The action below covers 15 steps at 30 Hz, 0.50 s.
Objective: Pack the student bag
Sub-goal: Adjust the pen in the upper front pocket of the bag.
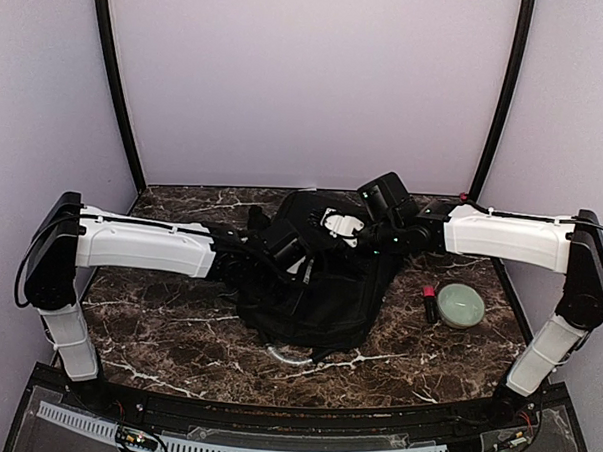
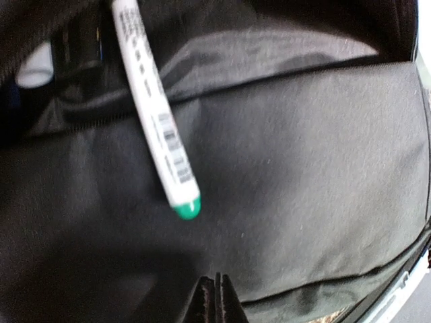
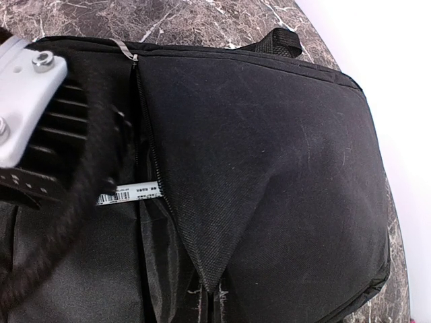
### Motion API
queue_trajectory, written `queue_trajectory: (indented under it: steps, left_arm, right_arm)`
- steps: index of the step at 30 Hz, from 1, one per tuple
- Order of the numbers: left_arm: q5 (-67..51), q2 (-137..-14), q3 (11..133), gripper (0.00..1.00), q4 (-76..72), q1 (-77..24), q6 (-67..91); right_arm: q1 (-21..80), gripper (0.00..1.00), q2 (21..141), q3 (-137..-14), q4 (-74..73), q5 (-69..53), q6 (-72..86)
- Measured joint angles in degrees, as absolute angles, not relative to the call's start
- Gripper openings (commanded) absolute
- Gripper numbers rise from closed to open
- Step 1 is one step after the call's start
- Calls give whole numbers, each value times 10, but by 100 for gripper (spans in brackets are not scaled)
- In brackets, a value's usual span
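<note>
The left fingers (image 2: 207,297), together and empty, sit six o'clock of a green-tipped marker (image 2: 155,114) that could slide out if the right fingers (image 3: 204,309), pinching the student bag (image 3: 283,168), slip.

I see the bag (image 1: 319,287) as plain black all over, with a grey loop (image 1: 288,356) on it. The bench (image 1: 167,330) is dark brown marble veined in white. The pen (image 2: 156,121) is white with a green tip and black barcode print. The bowl (image 1: 460,304) is pale green, the small stick (image 1: 430,306) black with a red end. My left arm (image 1: 146,244) and right arm (image 1: 506,238) are white with black joints.
</note>
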<state>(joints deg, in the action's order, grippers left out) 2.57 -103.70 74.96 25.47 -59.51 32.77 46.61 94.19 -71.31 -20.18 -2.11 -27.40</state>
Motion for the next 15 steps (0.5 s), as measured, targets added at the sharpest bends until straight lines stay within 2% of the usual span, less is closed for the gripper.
queue_trajectory:
  steps: [15]
  left_arm:
    - [59, -1104, 827, 0, 250, -569, 291]
  right_arm:
    - [465, 0, 942, -711, -200, -22, -275]
